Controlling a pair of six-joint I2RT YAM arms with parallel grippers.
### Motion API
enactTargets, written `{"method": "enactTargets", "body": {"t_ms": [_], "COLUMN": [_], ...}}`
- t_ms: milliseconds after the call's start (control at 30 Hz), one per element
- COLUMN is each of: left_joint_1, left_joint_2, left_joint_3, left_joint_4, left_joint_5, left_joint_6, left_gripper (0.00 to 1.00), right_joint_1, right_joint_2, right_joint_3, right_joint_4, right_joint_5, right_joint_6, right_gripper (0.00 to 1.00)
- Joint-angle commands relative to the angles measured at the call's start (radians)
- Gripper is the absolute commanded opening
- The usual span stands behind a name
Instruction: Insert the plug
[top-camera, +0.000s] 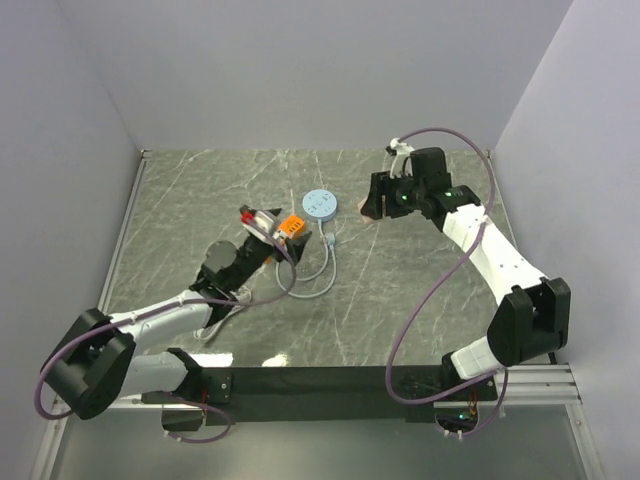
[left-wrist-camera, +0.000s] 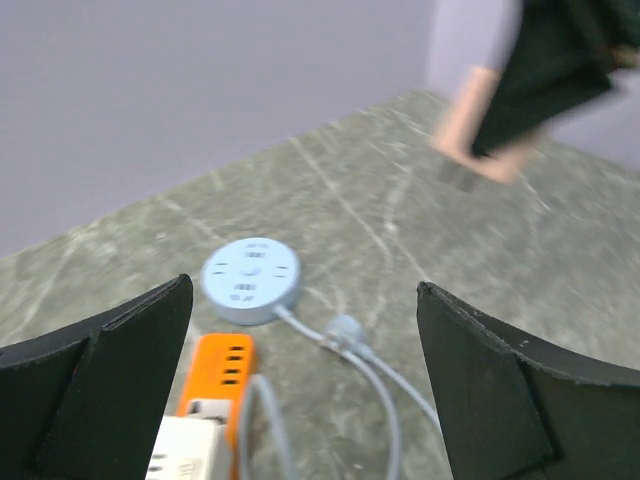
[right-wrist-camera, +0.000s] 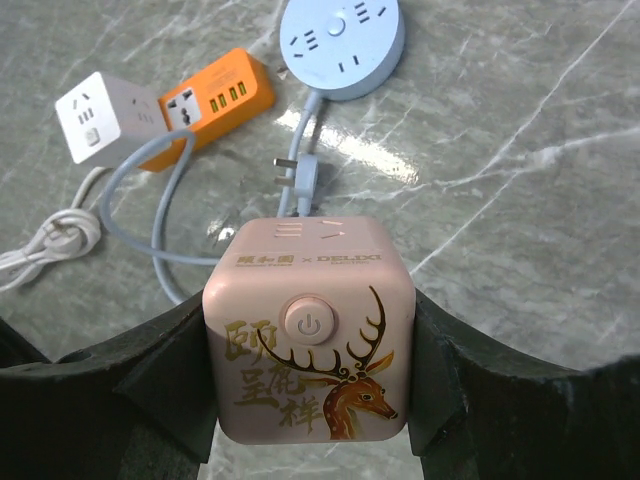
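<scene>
The grey-blue plug (right-wrist-camera: 300, 175) lies flat on the marble table, prongs pointing left, its cable running up to a round blue socket hub (right-wrist-camera: 342, 35). The top view shows the plug (top-camera: 328, 240) just below the hub (top-camera: 321, 204). My right gripper (right-wrist-camera: 310, 340) is shut on a pink cube socket (right-wrist-camera: 310, 300) with a deer print, held above the table right of the hub. My left gripper (left-wrist-camera: 305, 400) hangs open and empty over the cable, the plug (left-wrist-camera: 345, 330) lying ahead between its fingers (left-wrist-camera: 110, 390).
An orange power strip (right-wrist-camera: 215, 100) joined to a white cube socket (right-wrist-camera: 95, 115) lies left of the hub, under my left gripper (top-camera: 262, 222). A grey cable loops (top-camera: 315, 280) below the plug. A coiled white cord (right-wrist-camera: 50, 240) lies further left.
</scene>
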Motion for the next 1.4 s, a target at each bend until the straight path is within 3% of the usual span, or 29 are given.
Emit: {"method": "enactTargets", "body": {"t_ms": [0,133,233,367,667,1100,1367], "left_joint_1": [0.087,0.119,0.135,0.167,0.211,0.211,0.204], "left_joint_2": [-0.042,0.027,0.070,0.125,0.349,0.777,0.903], "left_joint_3": [0.038,0.180,0.233,0.289,0.481,0.912,0.998], "left_joint_4": [0.019,-0.203,-0.233,-0.288,-0.349,-0.524,-0.546], "left_joint_5": [0.025,-0.050,-0.046,-0.021,0.063,0.106,0.026], "left_joint_6": [-0.110,-0.177,-0.225,-0.278,-0.297,-0.324,-0.348], "left_gripper": [0.99,1.00,0.99,0.99,1.00,0.99,1.00], "right_joint_1": [-0.043,-0.092,-0.117,-0.117,-0.117,-0.117,-0.114], "right_joint_2": [-0.105,-0.137,-0.137,-0.131,-0.162,-0.163,-0.111], "right_joint_3": [-0.037,-0.063,-0.063,-0.042,-0.019,-0.065,-0.074], "right_joint_4": [0.085,0.145,0.177,0.176,0.138,0.161,0.187], "right_joint_5": [-0.109,-0.302,-0.446,-0.527,-0.475,-0.395,-0.378], "right_joint_6": [0.001,0.039,0.061,0.064,0.012,-0.019,-0.022], "right_gripper": [0.00,0.00,0.00,0.00,0.00,0.00,0.00]}}
